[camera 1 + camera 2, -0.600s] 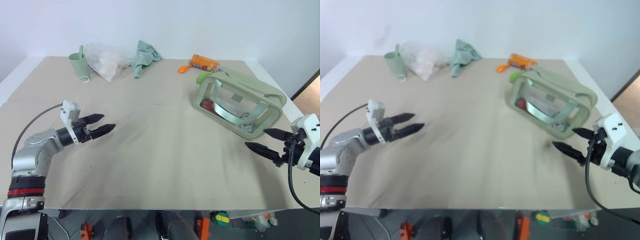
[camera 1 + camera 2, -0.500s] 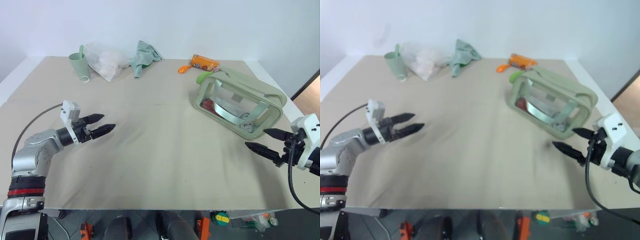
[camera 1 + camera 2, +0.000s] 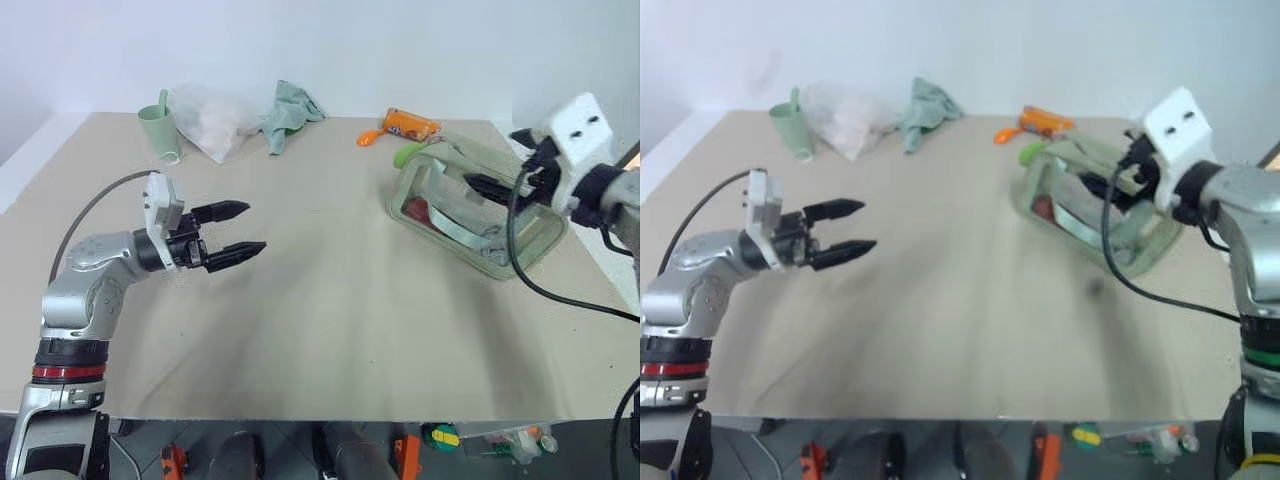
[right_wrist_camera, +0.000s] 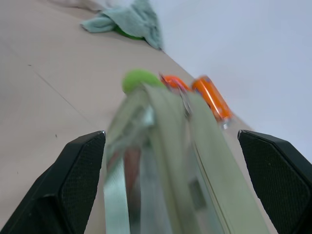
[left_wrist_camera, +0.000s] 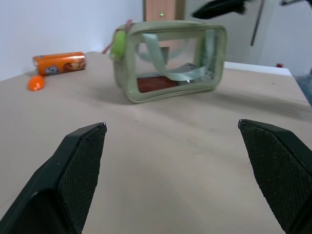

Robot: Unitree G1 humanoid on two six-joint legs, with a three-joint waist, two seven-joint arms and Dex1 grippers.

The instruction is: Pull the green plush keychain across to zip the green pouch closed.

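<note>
Keychain [image 4: 140, 79] beyond open R end effector [image 4: 170, 161].

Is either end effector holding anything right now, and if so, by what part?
Nothing is held. The left end effector is open over bare table; the right end effector is open above the pouch, not gripping it.

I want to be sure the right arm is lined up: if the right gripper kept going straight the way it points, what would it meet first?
Probably the green pouch just ahead between the open fingers of the right gripper, with the green plush keychain at its far end; depth is unclear.
</note>
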